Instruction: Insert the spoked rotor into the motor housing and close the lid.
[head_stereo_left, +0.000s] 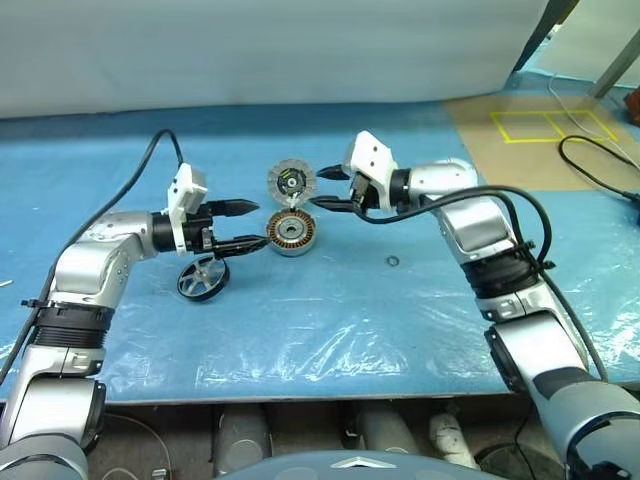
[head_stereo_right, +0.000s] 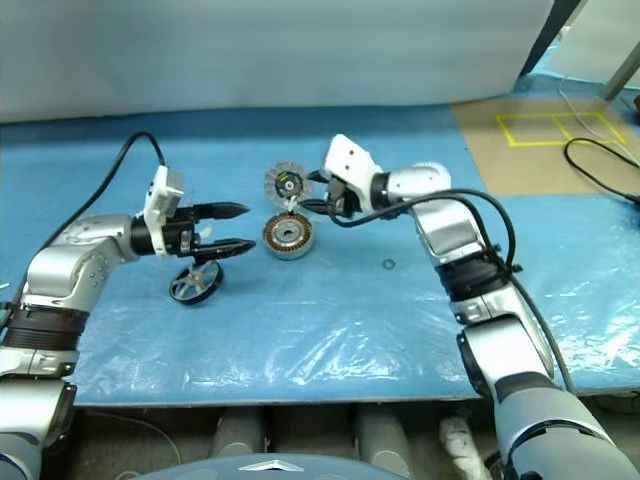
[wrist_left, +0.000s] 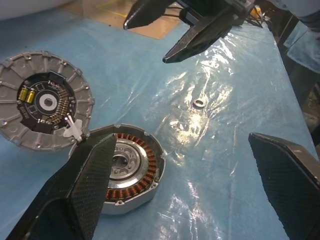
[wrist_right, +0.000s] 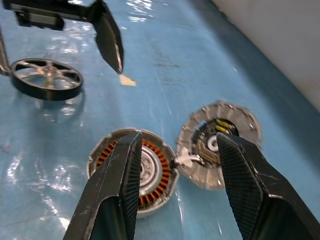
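Observation:
The motor housing (head_stereo_left: 292, 232), a shallow grey cup with copper windings, lies on the blue mat. Its lid (head_stereo_left: 291, 181) stands swung open behind it, ribbed face with black-and-yellow centre showing. The spoked rotor (head_stereo_left: 203, 279), black-rimmed, rests on the mat to the housing's left, below my left arm. My left gripper (head_stereo_left: 258, 224) is open and points at the housing from the left, its tips just short of the rim. My right gripper (head_stereo_left: 320, 188) is open and empty, pointing in from the right beside the lid. The left wrist view shows the housing (wrist_left: 132, 167) and the lid (wrist_left: 45, 107).
A tiny metal ring (head_stereo_left: 392, 262) lies on the mat to the right of the housing. Clear plastic sheeting (head_stereo_left: 330, 340) covers the mat's front half up to the table edge. At the back right are a brown patch with yellow tape (head_stereo_left: 550, 125) and a black cable (head_stereo_left: 600, 160).

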